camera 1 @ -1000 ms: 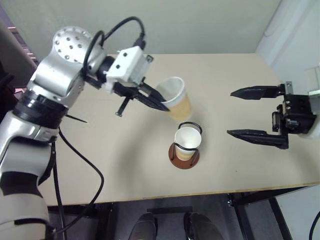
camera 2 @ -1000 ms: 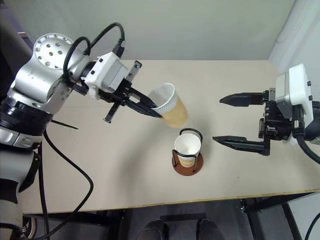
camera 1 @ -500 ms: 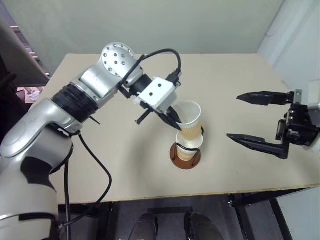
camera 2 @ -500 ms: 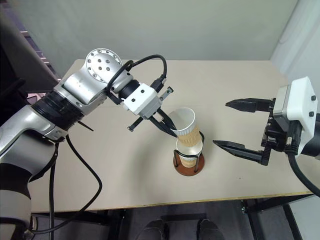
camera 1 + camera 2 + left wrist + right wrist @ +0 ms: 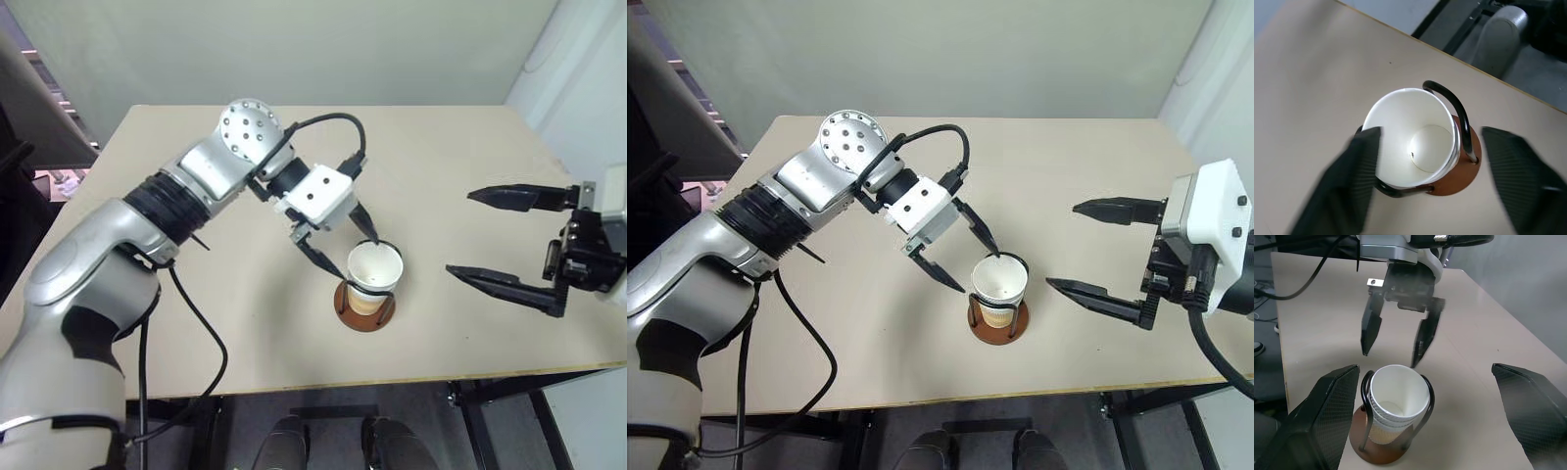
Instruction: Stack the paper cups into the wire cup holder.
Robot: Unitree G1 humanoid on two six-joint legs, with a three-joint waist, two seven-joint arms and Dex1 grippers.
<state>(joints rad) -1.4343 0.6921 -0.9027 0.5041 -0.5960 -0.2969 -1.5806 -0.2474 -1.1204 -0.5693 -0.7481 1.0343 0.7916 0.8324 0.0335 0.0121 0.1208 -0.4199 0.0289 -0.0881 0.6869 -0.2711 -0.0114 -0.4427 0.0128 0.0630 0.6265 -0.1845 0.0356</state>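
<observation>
Paper cups (image 5: 373, 276) sit nested in the wire cup holder (image 5: 362, 307); left gripper (image 5: 341, 247), jaws open, should lift straight up, while right gripper (image 5: 509, 243) hangs open.

Paper cups (image 5: 1399, 399) nested in wire cup holder (image 5: 1382, 449), left pincer (image 5: 1396, 348) (spread) above
</observation>
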